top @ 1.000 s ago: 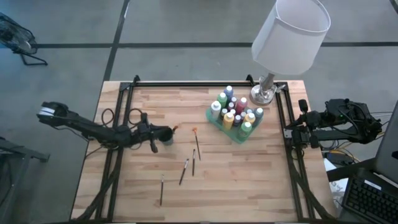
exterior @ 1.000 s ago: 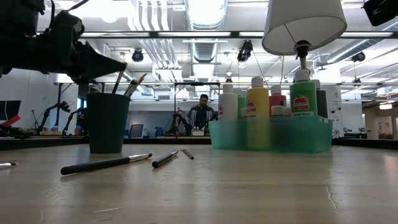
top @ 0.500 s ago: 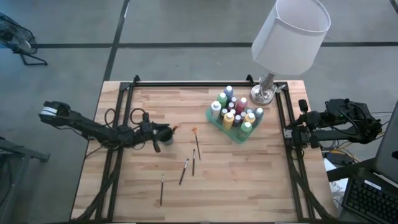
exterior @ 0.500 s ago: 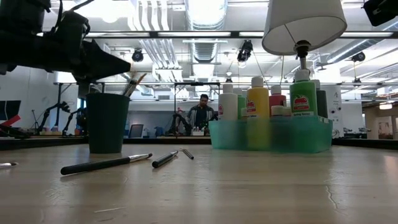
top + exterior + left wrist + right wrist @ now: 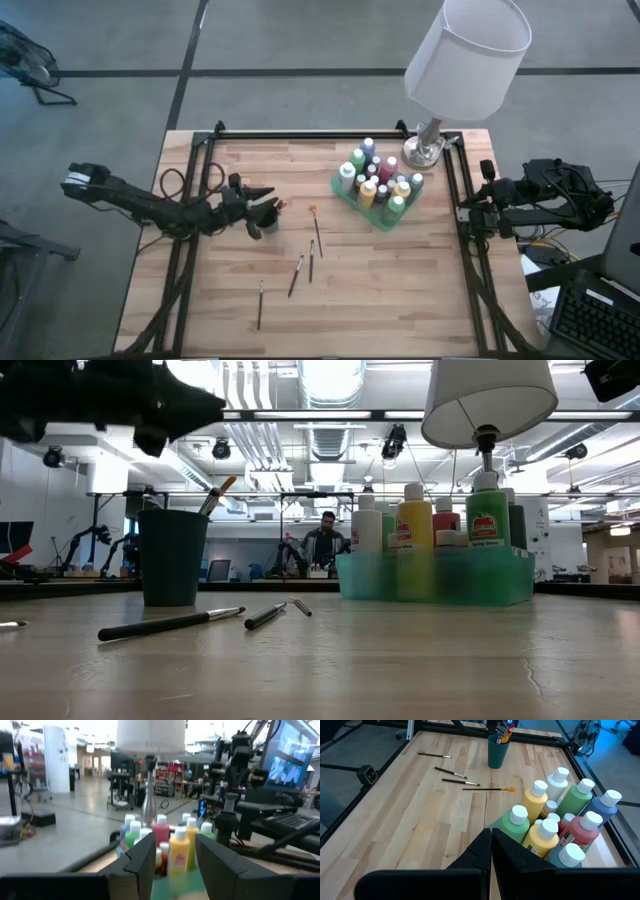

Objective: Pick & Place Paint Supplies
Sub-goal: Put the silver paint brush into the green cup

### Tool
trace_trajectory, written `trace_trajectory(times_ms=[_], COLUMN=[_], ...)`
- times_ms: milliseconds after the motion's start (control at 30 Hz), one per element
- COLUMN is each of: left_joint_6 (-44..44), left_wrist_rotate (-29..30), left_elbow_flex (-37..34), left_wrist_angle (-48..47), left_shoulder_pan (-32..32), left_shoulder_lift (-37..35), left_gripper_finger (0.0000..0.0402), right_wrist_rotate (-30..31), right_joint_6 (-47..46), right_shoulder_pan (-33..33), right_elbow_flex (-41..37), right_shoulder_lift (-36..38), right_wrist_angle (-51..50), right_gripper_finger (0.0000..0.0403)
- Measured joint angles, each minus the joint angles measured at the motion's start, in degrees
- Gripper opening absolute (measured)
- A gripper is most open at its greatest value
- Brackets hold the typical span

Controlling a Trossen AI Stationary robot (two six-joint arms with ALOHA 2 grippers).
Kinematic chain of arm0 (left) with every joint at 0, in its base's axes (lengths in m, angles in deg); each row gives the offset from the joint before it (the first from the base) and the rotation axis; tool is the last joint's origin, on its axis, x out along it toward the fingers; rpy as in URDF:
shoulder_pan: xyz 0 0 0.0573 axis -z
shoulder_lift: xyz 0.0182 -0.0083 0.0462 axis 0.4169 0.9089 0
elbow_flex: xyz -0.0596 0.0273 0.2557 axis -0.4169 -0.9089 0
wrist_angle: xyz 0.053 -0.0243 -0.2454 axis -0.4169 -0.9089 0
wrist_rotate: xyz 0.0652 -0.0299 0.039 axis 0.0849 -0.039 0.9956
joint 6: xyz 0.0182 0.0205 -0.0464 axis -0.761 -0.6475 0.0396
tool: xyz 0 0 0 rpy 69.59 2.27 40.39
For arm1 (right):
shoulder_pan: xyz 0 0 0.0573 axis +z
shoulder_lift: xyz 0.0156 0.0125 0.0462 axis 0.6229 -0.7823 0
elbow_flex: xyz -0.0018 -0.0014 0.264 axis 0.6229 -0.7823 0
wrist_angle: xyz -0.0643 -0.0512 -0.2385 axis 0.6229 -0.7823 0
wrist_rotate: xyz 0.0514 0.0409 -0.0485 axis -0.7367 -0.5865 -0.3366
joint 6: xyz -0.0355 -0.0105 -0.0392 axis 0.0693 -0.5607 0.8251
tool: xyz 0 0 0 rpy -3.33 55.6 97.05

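Overhead, the left gripper (image 5: 268, 201) hangs with fingers apart, empty, above the dark green cup (image 5: 255, 227) holding brushes (image 5: 216, 496). Four brushes (image 5: 296, 275) lie on the table (image 5: 400, 290); bottles (image 5: 368, 193) fill the tray (image 5: 345, 197). The right gripper (image 5: 468, 212) is closed at the table's right edge.

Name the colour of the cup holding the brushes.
Dark green cup; the right wrist view shows it best.

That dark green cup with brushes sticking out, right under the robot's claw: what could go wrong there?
Two risks, as I judge it. The left claw, open, hangs just above the dark green cup, so a low swing might tip it and spill the brush standing inside. Four thin dark-handled brushes lie loose on the wooden table; a passing arm could nudge them away.
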Motion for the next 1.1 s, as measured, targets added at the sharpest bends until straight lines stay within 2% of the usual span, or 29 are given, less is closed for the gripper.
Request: trace_trajectory(times_ms=[133,233,300,400,500,633,800,1100], left_joint_6=[-4.3,-6.8,-7.0,-5.4,0.3,10.6,20.6,40.5], left_wrist_rotate=[-1.4,-3.9,-5.6,-8.2,-10.7,-15.2,-16.9,-17.0], left_elbow_flex=[4.9,10.3,15.1,23.4,32.0,40.8,47.1,49.2], left_wrist_angle=[-3.8,-12.7,-22.8,-42.6,-61.1,-76.7,-85.1,-86.7], left_shoulder_pan=[0.1,0.2,0.6,1.3,2.3,4.5,9.9,19.0], left_shoulder_lift=[0.0,0.0,0.0,0.2,1.4,4.0,8.0,15.8], left_gripper_finger=[0.0142,0.0142,0.0142,0.0142,0.0142,0.0141,0.0142,0.0135], right_wrist_rotate=[0.0,0.0,0.0,0.0,0.0,0.0,0.0,0.0], right_joint_6=[0.0,0.0,0.0,0.0,0.0,0.0,0.0,0.0], right_shoulder_pan=[0.0,0.0,0.0,0.0,0.0,0.0,0.0,0.0], right_elbow_flex=[0.0,0.0,0.0,0.0,0.0,0.0,0.0,0.0], right_shoulder_lift=[0.0,0.0,0.0,0.0,0.0,0.0,0.0,0.0], right_wrist_angle=[0.0,0.0,0.0,0.0,0.0,0.0,0.0,0.0], right_gripper_finger=[0.0008,0.0008,0.0008,0.0008,0.0008,0.0008,0.0008,0.0008])
